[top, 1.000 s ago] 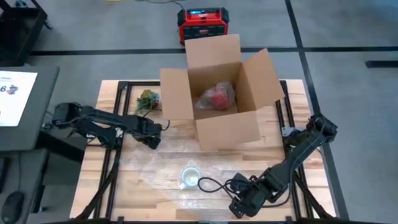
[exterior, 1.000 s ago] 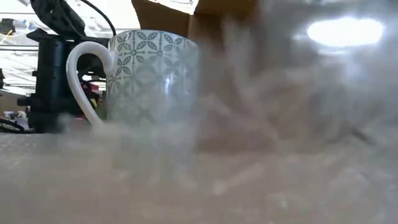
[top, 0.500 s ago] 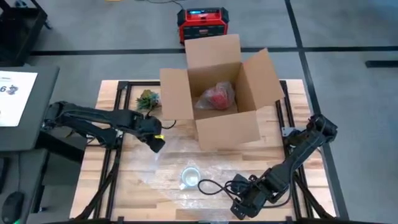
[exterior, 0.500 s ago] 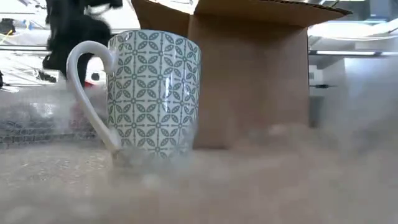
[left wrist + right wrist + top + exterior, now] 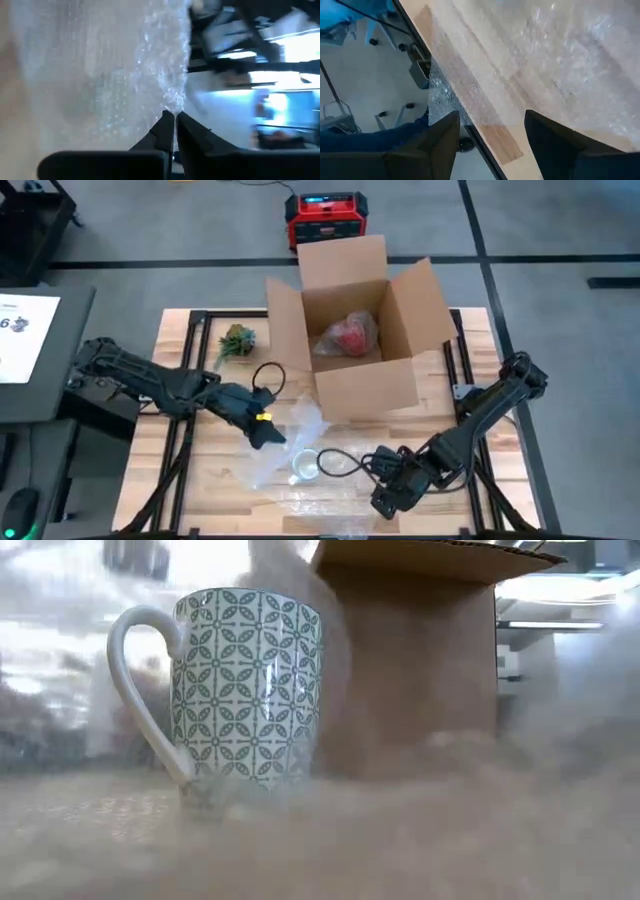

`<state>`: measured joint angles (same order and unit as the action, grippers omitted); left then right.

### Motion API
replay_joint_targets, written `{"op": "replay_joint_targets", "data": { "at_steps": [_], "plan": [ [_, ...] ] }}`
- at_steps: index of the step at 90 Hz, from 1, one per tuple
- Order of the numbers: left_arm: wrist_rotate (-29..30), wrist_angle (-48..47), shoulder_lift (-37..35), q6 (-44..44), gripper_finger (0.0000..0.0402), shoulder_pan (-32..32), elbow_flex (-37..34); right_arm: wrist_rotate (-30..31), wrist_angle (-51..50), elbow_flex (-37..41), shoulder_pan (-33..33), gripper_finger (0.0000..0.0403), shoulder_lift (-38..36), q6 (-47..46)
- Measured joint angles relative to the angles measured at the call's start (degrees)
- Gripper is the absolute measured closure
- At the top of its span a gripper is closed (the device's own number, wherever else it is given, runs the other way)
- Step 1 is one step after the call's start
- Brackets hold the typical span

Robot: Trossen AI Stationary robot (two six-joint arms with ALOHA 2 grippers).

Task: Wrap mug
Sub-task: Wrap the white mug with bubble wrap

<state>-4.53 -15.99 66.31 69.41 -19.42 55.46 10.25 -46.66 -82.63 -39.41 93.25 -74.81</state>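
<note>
Patterned mug point(image 5: 306, 466) upright on the wooden table point(image 5: 175, 380), standing on a sheet of bubble wrap point(image 5: 290, 442) just in front of the open cardboard box point(image 5: 355, 330); in the low view the same mug point(image 5: 240, 690) with its white handle toward the picture's left and the box wall point(image 5: 420, 670) behind it, hazy wrap point(image 5: 400, 830) across the foreground. Left gripper point(image 5: 265, 430) just beside the mug on its left, fingers point(image 5: 165, 131) pressed together on an edge of the bubble wrap point(image 5: 125, 75), that edge lifted off the table and rising next to the mug. Right gripper point(image 5: 385, 498) low at the table's front edge, to the right of the mug and apart from it, jaws spread wide over the wrap point(image 5: 560, 60) and the table's edge, holding nothing, right fingers point(image 5: 437, 145) dark at the bottom of its wrist view. Inside the box, a red object in clear wrapping point(image 5: 347, 337). Small green plant-like item point(image 5: 236, 340) on the table left of the box. Red and black case point(image 5: 326, 218) on the floor beyond the table
</note>
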Motion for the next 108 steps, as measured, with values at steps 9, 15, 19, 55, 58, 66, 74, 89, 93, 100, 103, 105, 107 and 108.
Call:
{"op": "replay_joint_targets", "data": {
  "at_steps": [9,15,19,55,58,66,74,89,93,100,103,105,107,108],
  "plan": [
    [1.23,6.09,1.27,2.27,0.0402,-2.02,0.05,3.22,0.00,0.00,0.86,0.0189,-2.58,2.54],
    [2.02,9.34,2.46,3.23,0.0401,-2.89,0.05,4.99,0.10,0.00,1.60,0.0189,-4.15,4.48],
    [2.69,10.89,3.45,3.74,0.0401,-3.44,0.05,5.66,0.09,0.00,2.32,0.0189,-5.06,5.98],
    [5.42,31.46,16.84,4.61,0.0402,-2.95,0.03,6.26,0.43,0.00,8.90,0.0189,-6.86,11.62],
    [5.36,34.23,18.03,4.61,0.0401,-2.95,0.05,6.26,0.42,0.00,9.06,0.0189,-6.98,11.65],
    [4.84,40.95,21.43,4.68,0.0401,-2.97,0.05,6.17,0.27,0.00,9.08,0.0189,-7.90,11.72],
    [4.76,45.00,24.56,6.00,0.0399,-2.95,0.05,6.14,0.25,0.00,8.67,0.0189,-9.77,11.65],
    [4.76,50.69,28.53,7.04,0.0363,-2.93,0.05,6.22,0.23,0.00,8.30,0.0189,-12.95,11.65],
    [4.76,51.30,29.07,6.98,0.0346,-2.93,0.05,6.23,0.23,0.00,8.32,0.0189,-13.53,11.65],
    [4.75,53.09,29.93,6.31,0.0315,-2.92,0.05,6.27,0.25,0.00,8.33,0.0189,-13.98,11.70],
    [4.71,53.61,30.18,6.10,0.0300,-2.79,0.05,6.31,0.24,0.00,8.34,0.0189,-13.99,11.70],
    [4.54,53.99,30.28,6.10,0.0290,-2.67,0.05,6.31,0.23,0.00,8.34,0.0189,-13.99,11.71],
    [4.34,54.07,30.33,6.11,0.0280,-2.59,0.05,6.31,0.25,0.00,8.34,0.0189,-13.99,11.72],
    [4.21,54.05,30.33,6.12,0.0276,-2.54,0.05,6.31,0.25,0.00,8.34,0.0189,-13.96,11.72]
  ]
}}
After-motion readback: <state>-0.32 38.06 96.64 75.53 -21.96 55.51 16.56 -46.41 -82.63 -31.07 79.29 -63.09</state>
